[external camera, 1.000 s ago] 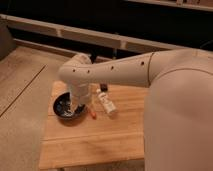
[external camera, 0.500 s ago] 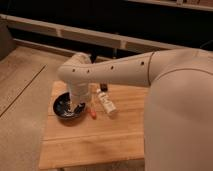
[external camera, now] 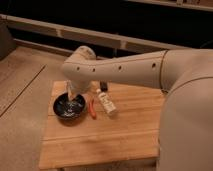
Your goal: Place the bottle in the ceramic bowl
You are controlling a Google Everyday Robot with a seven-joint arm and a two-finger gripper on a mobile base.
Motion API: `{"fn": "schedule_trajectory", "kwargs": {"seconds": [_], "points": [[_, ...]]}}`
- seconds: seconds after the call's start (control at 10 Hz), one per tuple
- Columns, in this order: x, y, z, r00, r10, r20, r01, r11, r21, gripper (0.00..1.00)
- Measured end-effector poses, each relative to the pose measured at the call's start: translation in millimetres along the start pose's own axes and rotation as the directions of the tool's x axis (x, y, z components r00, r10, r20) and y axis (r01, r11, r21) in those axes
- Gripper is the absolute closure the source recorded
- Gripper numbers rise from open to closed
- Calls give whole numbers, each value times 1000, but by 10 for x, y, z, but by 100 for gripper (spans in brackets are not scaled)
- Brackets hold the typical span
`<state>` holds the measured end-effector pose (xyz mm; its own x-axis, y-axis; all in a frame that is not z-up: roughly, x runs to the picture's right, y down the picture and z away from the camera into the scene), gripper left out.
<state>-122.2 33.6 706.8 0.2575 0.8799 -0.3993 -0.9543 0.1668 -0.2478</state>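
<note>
The ceramic bowl (external camera: 69, 107) is glossy black with pale reflections and sits on the left part of the wooden table (external camera: 115, 135). The bottle (external camera: 106, 102), whitish with a pale label and a white end pointing away, lies on the table just right of the bowl. My gripper (external camera: 71, 95) hangs below the cream wrist, right over the bowl's far rim and mostly hidden by the arm. It is a hand's width left of the bottle and apart from it.
A thin orange-red stick (external camera: 92, 108) lies between the bowl and the bottle. My large cream arm (external camera: 130, 70) stretches across from the right over the table's back. A speckled floor (external camera: 22, 100) lies to the left, and a dark shelf front (external camera: 125, 30) stands behind.
</note>
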Motion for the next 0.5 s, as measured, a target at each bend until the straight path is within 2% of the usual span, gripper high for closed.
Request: {"fn": "schedule_trajectory", "kwargs": {"seconds": [0.3, 0.5], "points": [[19, 5, 23, 1000, -8, -9, 8, 1000, 3, 35], [92, -174, 94, 999, -15, -47, 16, 1000, 21, 35]]}}
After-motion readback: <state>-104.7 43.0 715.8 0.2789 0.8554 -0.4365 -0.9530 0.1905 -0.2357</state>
